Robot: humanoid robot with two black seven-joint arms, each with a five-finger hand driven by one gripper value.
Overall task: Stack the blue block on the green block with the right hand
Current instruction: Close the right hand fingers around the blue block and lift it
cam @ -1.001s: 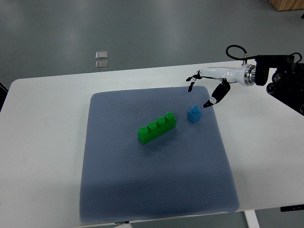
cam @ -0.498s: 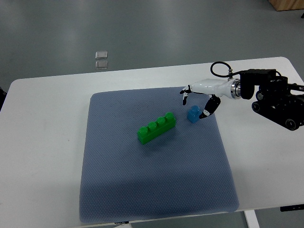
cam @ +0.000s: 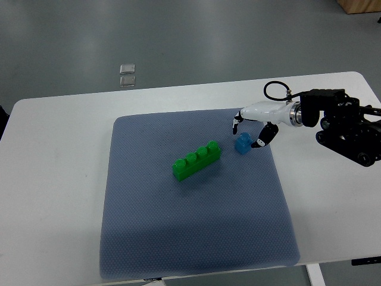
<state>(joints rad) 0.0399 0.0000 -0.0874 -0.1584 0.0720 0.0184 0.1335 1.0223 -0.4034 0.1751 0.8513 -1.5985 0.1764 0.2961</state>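
A small blue block (cam: 242, 145) sits on the grey-blue mat (cam: 196, 232) near its right edge. The long green block (cam: 197, 160) with several studs lies at an angle to its left, a short gap away. My right hand (cam: 246, 134) comes in from the right and straddles the blue block. Its thumb tip (cam: 257, 143) is against the block's right side, and the curled fingers (cam: 236, 125) hover just past its upper left corner. The block rests on the mat. The left arm does not show.
The mat covers the middle of a white table (cam: 53, 179). My right forearm and its black wrist housing (cam: 345, 122) lie over the table's right side. Two small clear squares (cam: 127, 75) lie on the floor beyond the far edge.
My right hand has dropped onto the blue block, and the fingers have curled in from a wide spread. Both blocks stay where they were.
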